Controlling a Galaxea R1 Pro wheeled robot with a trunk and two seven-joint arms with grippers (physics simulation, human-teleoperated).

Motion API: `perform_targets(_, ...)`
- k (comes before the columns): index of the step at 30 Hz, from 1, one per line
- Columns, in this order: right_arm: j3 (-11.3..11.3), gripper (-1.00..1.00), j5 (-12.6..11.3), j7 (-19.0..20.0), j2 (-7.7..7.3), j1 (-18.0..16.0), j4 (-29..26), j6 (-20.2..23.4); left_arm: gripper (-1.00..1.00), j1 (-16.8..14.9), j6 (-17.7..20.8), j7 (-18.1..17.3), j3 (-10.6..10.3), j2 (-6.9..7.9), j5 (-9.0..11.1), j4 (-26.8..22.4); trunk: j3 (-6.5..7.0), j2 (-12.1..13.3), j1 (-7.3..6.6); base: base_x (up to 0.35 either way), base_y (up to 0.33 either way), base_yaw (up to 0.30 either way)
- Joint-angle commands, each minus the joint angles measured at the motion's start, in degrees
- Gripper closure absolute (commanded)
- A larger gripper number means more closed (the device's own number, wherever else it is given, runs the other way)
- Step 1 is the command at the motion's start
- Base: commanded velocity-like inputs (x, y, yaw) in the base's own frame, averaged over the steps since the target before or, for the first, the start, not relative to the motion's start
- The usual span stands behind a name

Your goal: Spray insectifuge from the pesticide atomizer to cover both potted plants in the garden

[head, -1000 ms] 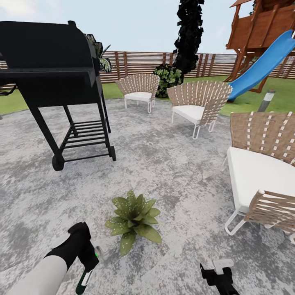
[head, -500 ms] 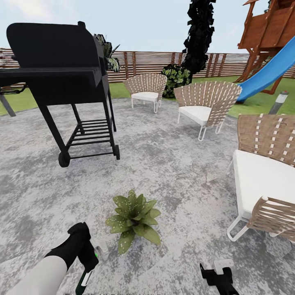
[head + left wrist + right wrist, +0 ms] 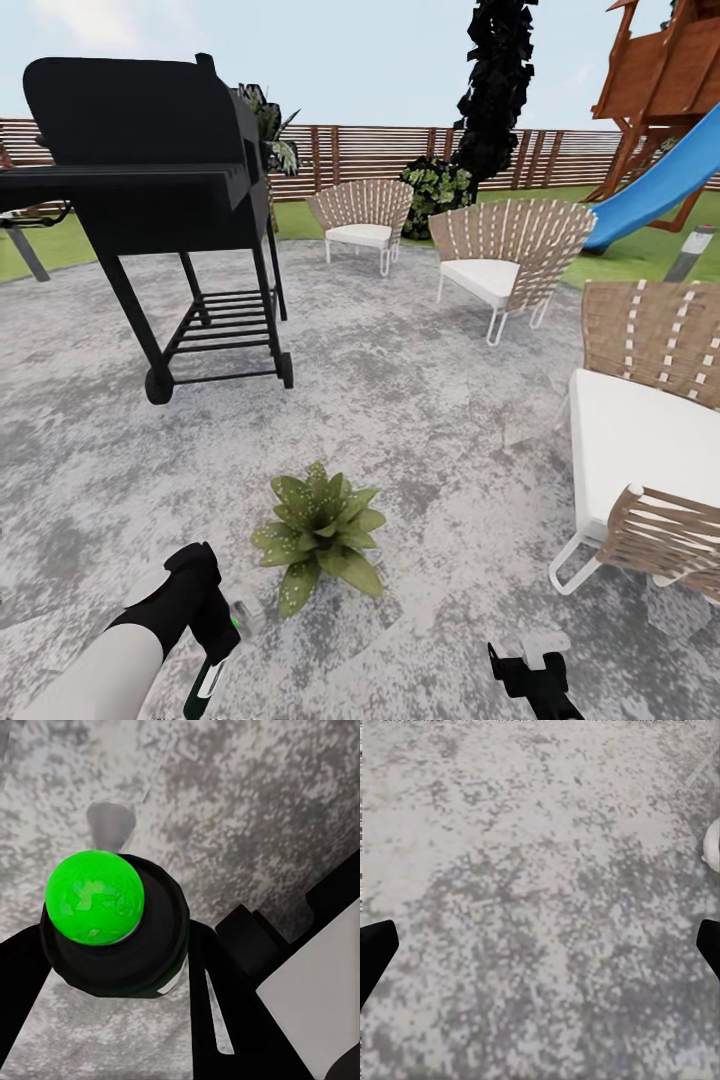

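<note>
The pesticide atomizer [image 3: 212, 672] is being cut off by the head view's lower edge, and its upper part is being covered by the left gripper [image 3: 218, 640]. In the left wrist view, the body of the bottle is being hidden beneath its own green tip [image 3: 94, 898]. The pot of the potted plant [image 3: 318, 531] is being concealed under the leaves. The right gripper [image 3: 535, 672] is being cropped at the lower edge. The nearest wicker chair [image 3: 650, 430] and the slide [image 3: 660, 190] are being cut off at the right edge.
</note>
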Motion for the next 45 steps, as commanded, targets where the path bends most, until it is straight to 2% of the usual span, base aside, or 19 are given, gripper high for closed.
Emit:
perform_targets(1,-0.4,-1.0,0.6,-0.1,0.01,0.0,0.1,-0.2,1.0,0.0,0.5,-0.4,0.2,-0.05,-0.3,-0.1,-0.05,0.0,-0.01,0.0,0.0,0.189)
perform_targets(14,-0.4,-1.0,0.6,-0.1,0.01,0.0,0.0,-0.2,1.0,0.0,0.5,-0.4,0.4,-0.06,-0.3,-0.1,-0.05,0.0,-0.01,0.0,0.0,0.268)
perform_targets(26,-0.3,-1.0,0.7,-0.1,0.01,0.0,0.1,-0.1,1.0,0.0,0.5,-0.4,0.3,-0.25,-0.3,-0.2,-0.05,0.0,-0.01,0.0,-0.175,0.016)
perform_targets(28,-0.3,-1.0,0.7,-0.1,0.01,0.0,0.1,-0.1,1.0,-0.1,0.5,-0.5,0.1,-0.96,-0.3,-0.8,-0.05,0.0,-0.01,0.0,-0.006,0.0)
perform_targets(29,-0.3,-1.0,0.7,-0.1,0.01,0.0,0.1,-0.1,1.0,-0.3,0.5,-0.6,0.1,-1.8,-0.3,-1.5,-0.05,0.0,-0.01,0.0,-0.002,0.0)
perform_targets(30,-0.3,-1.0,0.7,-0.1,0.01,0.0,0.1,-0.1,1.0,-0.4,0.6,-0.6,-0.1,-2.82,-0.4,-2.1,-0.05,0.0,-0.01,0.0,-0.001,0.0)
perform_targets(31,-0.3,-1.0,0.7,-0.1,0.06,0.0,0.1,-0.1,1.0,-1.0,1.6,-0.6,-0.3,-5.54,-0.8,-2.6,-0.05,0.0,-0.01,0.0,0.0,0.0)
perform_targets(33,-0.3,-1.0,0.7,-0.1,0.09,0.0,0.1,-0.1,1.0,-3.1,4.3,-0.7,-0.5,-7.17,-1.0,-2.7,-0.05,0.0,-0.01,0.0,0.0,0.0)
perform_targets(35,-0.3,-1.0,0.7,0.0,0.1,0.0,0.1,-0.1,1.0,-4.3,5.1,-0.9,-0.5,-7.96,-1.1,-2.7,-0.05,0.0,-0.01,0.0,0.0,0.0)
perform_targets(38,-0.3,-1.0,0.7,-0.1,0.1,0.0,0.1,-0.1,1.0,-6.1,5.7,-1.1,-0.5,-8.04,-0.9,-2.7,-0.05,0.0,-0.01,0.0,0.0,0.0)
perform_targets(39,-0.3,-1.0,0.7,-0.1,0.1,0.0,0.1,-0.1,1.0,-6.8,6.0,-1.7,-0.5,-8.12,-0.8,-2.6,-0.05,0.0,-0.01,0.0,0.0,0.0)
perform_targets(41,-0.3,-1.0,0.7,-0.1,0.1,0.0,0.1,-0.1,1.0,-8.6,6.2,-5.5,-0.6,-8.68,-1.3,-2.6,-0.05,0.0,-0.01,0.0,0.0,0.0)
perform_targets(45,-0.3,-1.0,0.7,-0.1,0.1,0.0,0.1,-0.1,1.0,-10.1,6.3,-9.7,-0.7,-8.98,-5.7,-2.6,-0.05,0.0,-0.01,0.0,0.0,0.0)
